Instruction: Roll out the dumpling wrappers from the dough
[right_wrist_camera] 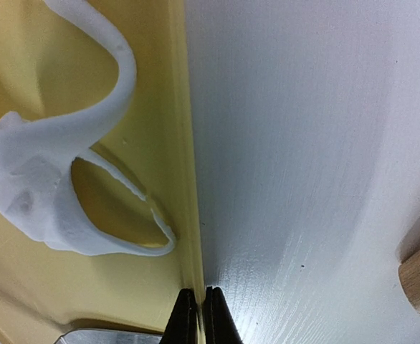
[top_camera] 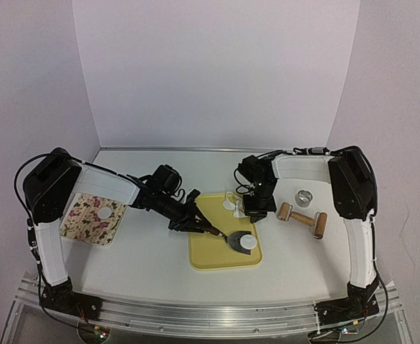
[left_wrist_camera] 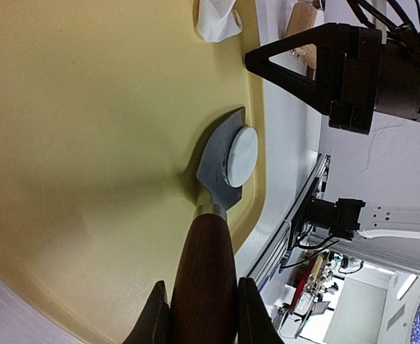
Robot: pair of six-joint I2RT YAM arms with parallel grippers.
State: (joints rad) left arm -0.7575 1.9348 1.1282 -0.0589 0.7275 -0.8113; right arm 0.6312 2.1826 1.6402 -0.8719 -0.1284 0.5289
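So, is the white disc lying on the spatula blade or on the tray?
On the spatula blade: the dumpling wrapper lies flat on its grey metal.

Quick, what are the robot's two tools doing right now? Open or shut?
Left tool: shut on the spatula, a wrapper on its blade.
Right tool: shut, pinching the rim of the yellow tray.

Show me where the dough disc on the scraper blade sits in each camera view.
Top external: the dough disc lies on the scraper, in the near right corner of the yellow tray.
Left wrist: right of centre, on the scraper's blade, beside the tray's rim.
Right wrist: not in it.
Shared landmark: the yellow tray, in all three.
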